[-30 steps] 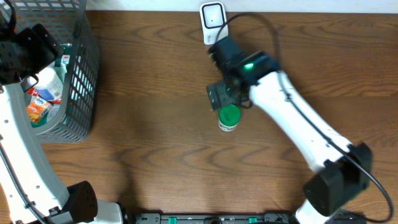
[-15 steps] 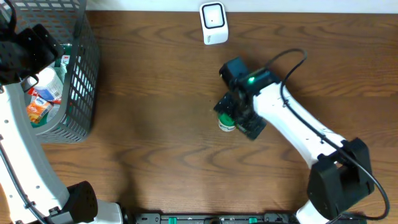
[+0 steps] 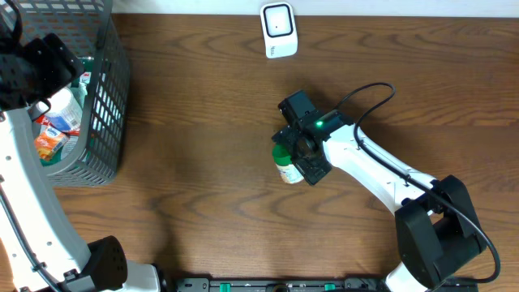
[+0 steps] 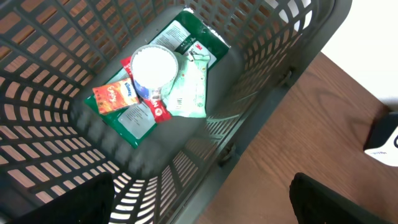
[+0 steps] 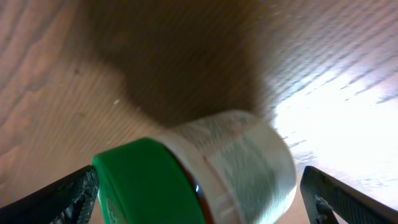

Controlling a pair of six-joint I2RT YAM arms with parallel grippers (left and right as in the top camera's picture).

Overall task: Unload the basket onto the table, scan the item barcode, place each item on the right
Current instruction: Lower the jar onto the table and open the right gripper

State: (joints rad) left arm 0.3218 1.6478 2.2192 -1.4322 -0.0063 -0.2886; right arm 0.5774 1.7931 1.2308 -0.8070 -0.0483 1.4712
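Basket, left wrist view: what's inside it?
In the basket, a white-topped round container sits on a green pouch, with an orange packet beside it. Anything beneath them is hidden.

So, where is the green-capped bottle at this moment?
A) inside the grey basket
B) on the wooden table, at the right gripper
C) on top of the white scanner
B: the bottle is on the table, between the open jaws of the right gripper, well away from the basket and the scanner.
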